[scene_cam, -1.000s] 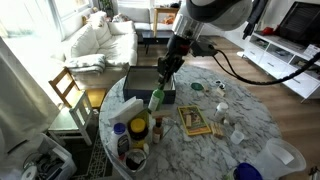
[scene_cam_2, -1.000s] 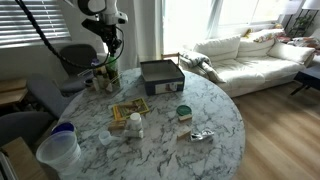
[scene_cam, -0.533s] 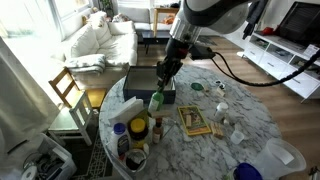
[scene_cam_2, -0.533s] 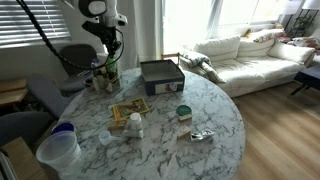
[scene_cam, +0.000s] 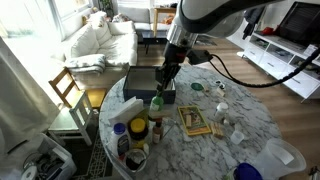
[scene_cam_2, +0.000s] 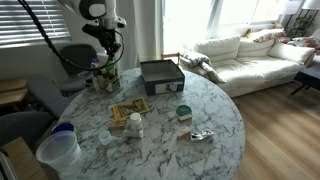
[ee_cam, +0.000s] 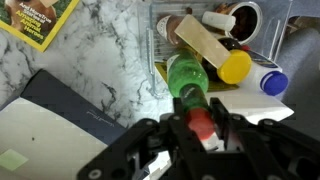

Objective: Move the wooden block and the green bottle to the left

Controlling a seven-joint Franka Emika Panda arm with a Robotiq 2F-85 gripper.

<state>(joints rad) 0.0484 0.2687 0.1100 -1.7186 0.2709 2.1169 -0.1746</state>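
The green bottle (ee_cam: 187, 78) has a red cap and hangs from my gripper (ee_cam: 201, 120), which is shut on its cap end. In both exterior views the bottle (scene_cam: 156, 101) (scene_cam_2: 110, 75) is held over a clear plastic bin, with the gripper (scene_cam: 161, 88) (scene_cam_2: 108, 63) over it. The book (scene_cam: 195, 121) (scene_cam_2: 128, 110) lies flat on the table with its patterned face up, apart from the gripper. Its corner shows at the top left of the wrist view (ee_cam: 35, 20).
A dark grey square tray (scene_cam: 148, 82) (scene_cam_2: 160, 73) (ee_cam: 70, 110) sits next to the bottle. The clear plastic bin (scene_cam: 128, 150) (ee_cam: 160, 50) holds several bottles, one with a yellow cap (ee_cam: 235, 66). A plastic tub (scene_cam_2: 58, 148), a green tin (scene_cam_2: 183, 112) and small items lie around.
The gripper with the green bottle has sunk slightly toward the bin. The book has not moved.
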